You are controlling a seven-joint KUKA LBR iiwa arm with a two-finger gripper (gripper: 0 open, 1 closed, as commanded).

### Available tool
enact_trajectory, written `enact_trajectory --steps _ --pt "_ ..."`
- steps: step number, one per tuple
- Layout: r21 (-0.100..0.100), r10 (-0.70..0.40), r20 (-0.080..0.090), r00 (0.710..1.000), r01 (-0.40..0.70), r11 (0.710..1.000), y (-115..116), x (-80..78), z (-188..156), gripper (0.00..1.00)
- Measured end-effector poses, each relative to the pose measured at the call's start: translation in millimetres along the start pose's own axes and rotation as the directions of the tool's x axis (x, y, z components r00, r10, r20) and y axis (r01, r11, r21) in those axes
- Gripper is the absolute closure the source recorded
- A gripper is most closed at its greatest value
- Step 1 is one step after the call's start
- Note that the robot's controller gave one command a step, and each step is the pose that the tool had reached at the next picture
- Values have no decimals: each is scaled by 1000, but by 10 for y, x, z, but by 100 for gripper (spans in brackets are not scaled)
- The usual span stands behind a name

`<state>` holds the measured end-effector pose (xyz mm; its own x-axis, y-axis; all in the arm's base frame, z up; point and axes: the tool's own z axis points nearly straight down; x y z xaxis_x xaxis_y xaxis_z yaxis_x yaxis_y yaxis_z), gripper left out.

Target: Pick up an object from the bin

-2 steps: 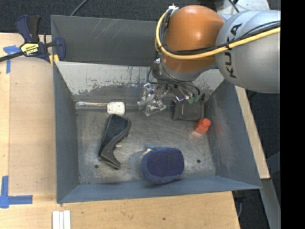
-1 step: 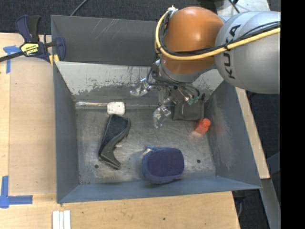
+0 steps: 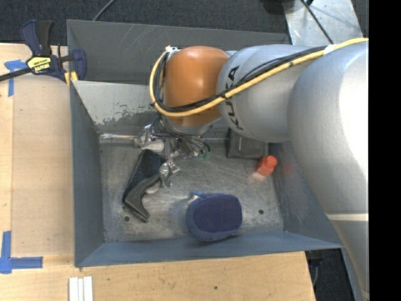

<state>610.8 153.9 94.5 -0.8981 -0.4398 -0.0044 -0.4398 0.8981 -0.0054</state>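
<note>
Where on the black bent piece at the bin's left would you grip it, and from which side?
Likely its straight middle stretch, coming from straight above and closing across the narrow width. The black bent piece lies flat on the floor of the bin, with bare floor along both long sides, apart from the blue rounded thing. Its hooked lower end looks less even to clamp.

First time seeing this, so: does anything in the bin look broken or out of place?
Nothing stands out. A black tool, blue pouch and orange piece lie loose and apart; the gripper is by the tool.
</note>
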Motion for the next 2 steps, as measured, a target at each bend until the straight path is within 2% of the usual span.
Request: enact_trajectory --steps 1,2 --pt "-1 -2 -8 1000 2 1000 7 5 0 100" --pt "-2 -70 1 998 70 998 -152 195 -1189 100"
